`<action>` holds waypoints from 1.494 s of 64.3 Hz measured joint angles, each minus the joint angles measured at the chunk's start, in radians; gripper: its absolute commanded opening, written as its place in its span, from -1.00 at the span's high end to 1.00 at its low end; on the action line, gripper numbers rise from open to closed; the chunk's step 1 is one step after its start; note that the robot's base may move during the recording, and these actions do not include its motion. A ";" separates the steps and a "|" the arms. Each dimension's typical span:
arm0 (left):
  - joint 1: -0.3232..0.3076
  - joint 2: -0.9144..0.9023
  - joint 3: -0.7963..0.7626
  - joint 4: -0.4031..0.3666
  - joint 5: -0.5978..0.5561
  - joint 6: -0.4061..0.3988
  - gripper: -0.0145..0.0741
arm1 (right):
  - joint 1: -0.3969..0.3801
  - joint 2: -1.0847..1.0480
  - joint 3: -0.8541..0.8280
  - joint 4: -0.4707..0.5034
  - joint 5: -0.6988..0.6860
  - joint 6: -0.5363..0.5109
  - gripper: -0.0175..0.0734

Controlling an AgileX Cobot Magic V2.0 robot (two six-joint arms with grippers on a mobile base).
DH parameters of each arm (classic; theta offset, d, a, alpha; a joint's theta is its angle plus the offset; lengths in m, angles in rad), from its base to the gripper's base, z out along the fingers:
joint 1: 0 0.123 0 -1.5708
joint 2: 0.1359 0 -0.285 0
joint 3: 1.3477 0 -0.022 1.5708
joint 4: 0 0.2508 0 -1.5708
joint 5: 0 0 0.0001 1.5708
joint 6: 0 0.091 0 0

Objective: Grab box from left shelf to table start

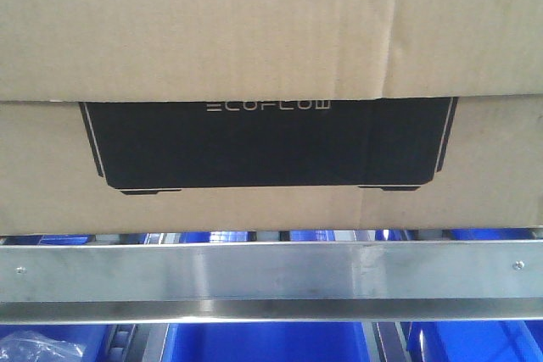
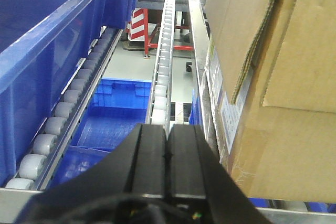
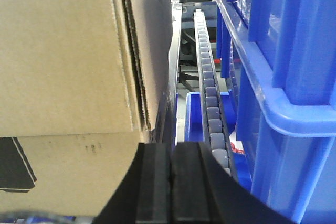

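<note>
The left wrist view shows what the front view does not. A tall blue bin [image 2: 47, 51] stands at the far left, with a row of grey rollers [image 2: 68, 111] running along its foot. A second roller track [image 2: 163, 51] runs away up the middle. Through the gap between the two tracks a lower bin [image 2: 115, 114] shows, also blue. The left claw [image 2: 168, 132] is at the bottom centre, its two black fingers pressed together with nothing between them. The box [image 2: 273, 77], brown cardboard with a loose flap edge, rises just beside it on the right. Whether they touch cannot be told.

Seen from the front, the box fills the upper frame. Its black panel [image 1: 271, 146] with pale ECOFLOW lettering faces out, and it sits on the shelf behind the shiny steel rail [image 1: 271, 273]. A crumpled plastic bag [image 1: 34, 347] lies below at the left. Neither claw shows here.

From the right wrist, the box's other side is on the left. The right claw [image 3: 171, 148] is just beside it, also pressed together and empty. Then come a further roller track [image 3: 210, 93] and the right bin [image 3: 273, 77].

Beyond the shelf, only the left wrist view shows pale grey floor [image 2: 131, 61] and a red-and-white striped barrier [image 2: 137, 23].
</note>
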 measured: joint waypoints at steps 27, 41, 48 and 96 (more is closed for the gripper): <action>0.000 0.000 0.000 0.000 0.000 0.000 0.88 | 0.000 0.000 0.000 0.000 0.000 0.000 0.51; 0.000 0.000 -0.009 0.000 -0.032 0.000 0.88 | 0.000 0.000 0.000 0.000 0.000 0.000 0.51; 0.000 0.000 -0.090 0.004 0.040 0.000 0.88 | 0.000 0.000 0.000 0.000 0.000 0.000 0.51; 0.000 0.432 -0.726 -0.039 0.463 0.000 0.88 | 0.000 0.000 0.000 0.000 0.000 0.000 0.51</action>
